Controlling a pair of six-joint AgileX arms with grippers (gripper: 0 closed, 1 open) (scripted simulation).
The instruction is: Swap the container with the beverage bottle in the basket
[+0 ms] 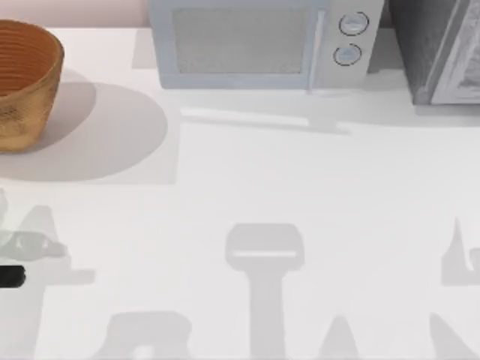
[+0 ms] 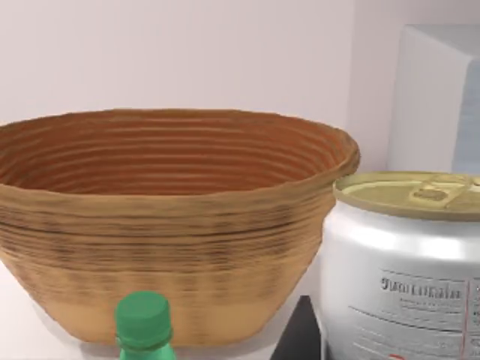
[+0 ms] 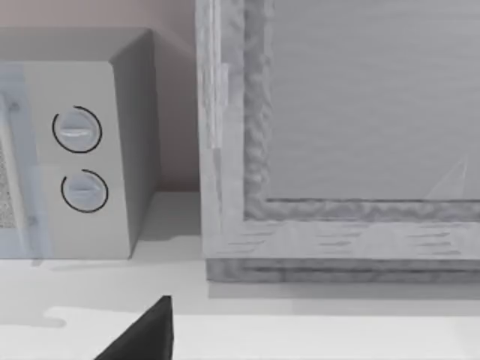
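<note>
The wicker basket (image 1: 22, 82) stands at the table's far left back; in the left wrist view the basket (image 2: 165, 225) shows its ribbed inner wall, and its floor is hidden. In front of it, close to that camera, stands a can (image 2: 405, 277), a white cylinder with a gold top. Beside it, a green screw cap marks the beverage bottle. A dark part of my left gripper (image 2: 300, 337) shows between them, and a black piece of the left gripper (image 1: 9, 276) sits at the table's left edge. A dark piece of my right gripper (image 3: 142, 334) faces the back right corner.
A grey microwave (image 1: 255, 45) stands at the back centre, its two dials also seen from the right wrist (image 3: 79, 161). A grey textured box (image 1: 442, 52) fills the back right corner, close to the right wrist camera (image 3: 337, 150). Arm shadows lie across the front.
</note>
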